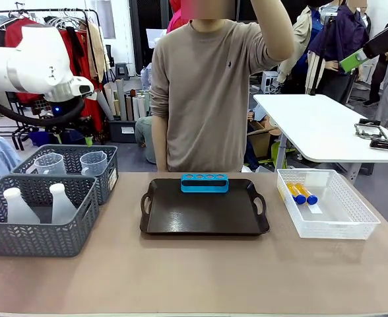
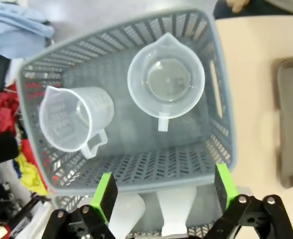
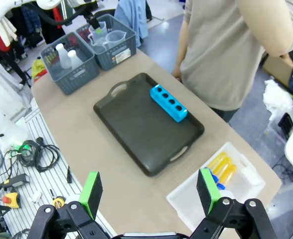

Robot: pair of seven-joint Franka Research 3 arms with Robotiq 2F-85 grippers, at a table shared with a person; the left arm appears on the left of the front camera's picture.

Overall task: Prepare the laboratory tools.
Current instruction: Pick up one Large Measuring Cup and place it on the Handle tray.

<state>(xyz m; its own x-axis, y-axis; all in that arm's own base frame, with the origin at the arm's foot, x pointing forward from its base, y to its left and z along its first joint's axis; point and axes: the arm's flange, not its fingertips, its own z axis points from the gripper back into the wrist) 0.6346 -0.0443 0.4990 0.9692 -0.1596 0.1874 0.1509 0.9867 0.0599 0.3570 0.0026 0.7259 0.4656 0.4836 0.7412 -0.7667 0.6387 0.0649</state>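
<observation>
My left gripper (image 2: 161, 191) hangs open above the far grey basket (image 2: 221, 99), which holds two clear beakers: both upright (image 2: 166, 82). The same beakers (image 1: 94, 162) sit at the table's left in the front view. Two white flasks (image 1: 62, 203) stand in the near grey basket (image 1: 39, 241). A blue rack (image 1: 204, 183) rests at the far edge of the dark tray (image 1: 204, 224). Blue-capped yellow test tubes (image 1: 299, 193) lie in the white basket (image 1: 352, 224). My right gripper (image 3: 149, 191) is open, high above the table's right side.
A person in a beige sweater stands at the far side of the table, behind the tray, with one arm raised. Bare tabletop runs along the near edge (image 1: 194, 277). A white table (image 1: 313, 125) stands behind on the right.
</observation>
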